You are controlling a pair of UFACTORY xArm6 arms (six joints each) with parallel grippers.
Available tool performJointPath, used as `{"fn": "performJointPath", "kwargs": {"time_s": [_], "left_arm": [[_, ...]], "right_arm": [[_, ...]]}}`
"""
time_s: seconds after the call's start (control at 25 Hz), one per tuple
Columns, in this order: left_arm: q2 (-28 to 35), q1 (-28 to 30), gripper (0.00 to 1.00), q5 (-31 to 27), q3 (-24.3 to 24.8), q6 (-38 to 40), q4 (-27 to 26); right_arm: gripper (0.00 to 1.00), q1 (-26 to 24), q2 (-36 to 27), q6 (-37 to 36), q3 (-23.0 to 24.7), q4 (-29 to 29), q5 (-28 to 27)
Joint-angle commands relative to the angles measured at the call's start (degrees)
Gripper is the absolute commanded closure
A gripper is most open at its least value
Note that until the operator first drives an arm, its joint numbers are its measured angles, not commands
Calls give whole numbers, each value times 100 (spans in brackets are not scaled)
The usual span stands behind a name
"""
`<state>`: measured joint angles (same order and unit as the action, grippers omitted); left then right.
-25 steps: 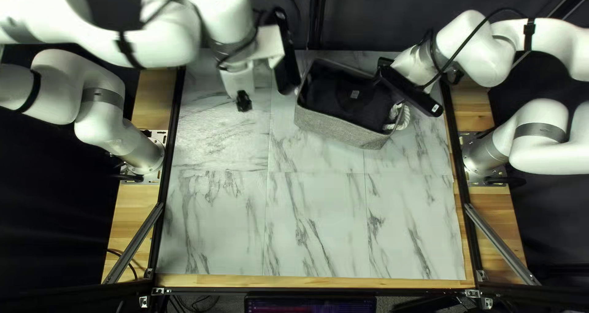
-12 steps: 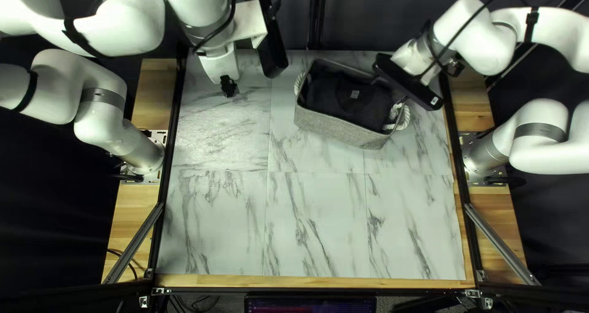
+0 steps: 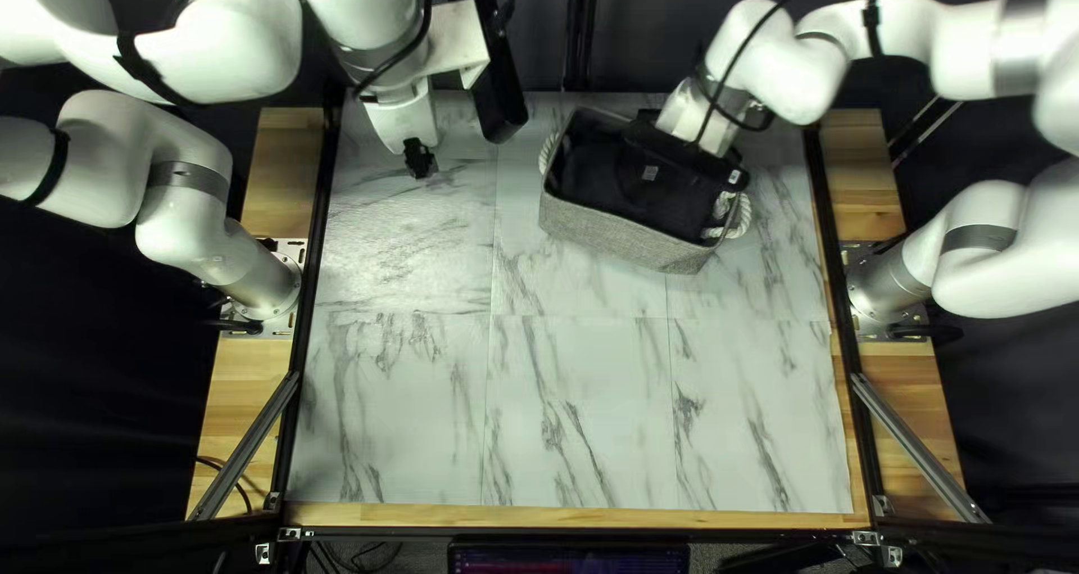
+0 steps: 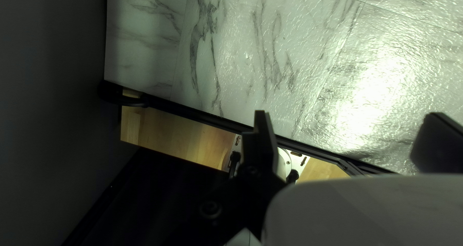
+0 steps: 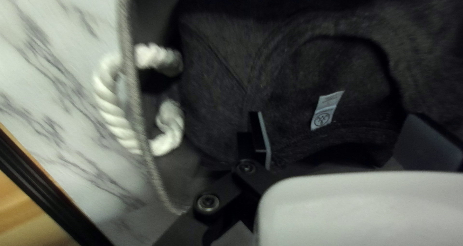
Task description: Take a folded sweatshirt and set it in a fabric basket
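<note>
My left gripper (image 3: 419,159) is over the table's far left part in the top left view, away from the basket; in its wrist view the left gripper (image 4: 349,130) is open with bare table ahead. The right gripper (image 3: 694,122), its fingertips hidden in the top left view, hangs over the grey fabric basket (image 3: 629,232). The dark folded sweatshirt (image 3: 650,200) lies inside the basket. In the right wrist view the right gripper (image 5: 343,136) is open above the sweatshirt (image 5: 217,77), near its neckline and pale label, with the basket rim (image 5: 131,89) beside it.
White rope handles (image 3: 736,217) stick out at both ends of the basket. Bare marble-patterned table (image 3: 562,405) spreads on its near side. A black rail (image 3: 309,304) runs along the table's left edge, another (image 3: 834,304) along its right.
My left gripper moved away from the basket, toward the far left, then stopped. Over the last half second the right gripper swung leftward from the basket's right end to above it. Basket and sweatshirt stayed put.
</note>
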<state>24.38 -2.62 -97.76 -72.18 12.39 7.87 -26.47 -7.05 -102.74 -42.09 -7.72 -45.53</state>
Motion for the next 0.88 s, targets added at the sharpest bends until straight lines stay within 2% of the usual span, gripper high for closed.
{"fn": "performJointPath", "kwargs": {"time_s": [0.04,0.12,0.28,0.44,0.52,0.6,0.68,0.88], "left_arm": [[0,0,0,0,0,0,0],[0,0,0,0,0,0,0],[0,0,0,0,0,0,0],[0,0,0,0,0,0,0],[0,0,0,0,0,0,0],[0,0,0,0,0,0,0],[0,0,0,0,0,0,0],[0,0,0,0,0,0,0]], "right_arm": [[0,-194,-21,-476,373,-45,194],[0,-241,-80,-618,647,-110,388],[0,-105,-144,-442,977,-38,682],[0,-22,-580,-177,1254,104,597],[0,69,-993,32,1342,249,406],[0,246,-1436,334,1261,479,96],[0,418,-1609,558,973,679,-193],[0,503,-912,659,128,939,-291]]}}
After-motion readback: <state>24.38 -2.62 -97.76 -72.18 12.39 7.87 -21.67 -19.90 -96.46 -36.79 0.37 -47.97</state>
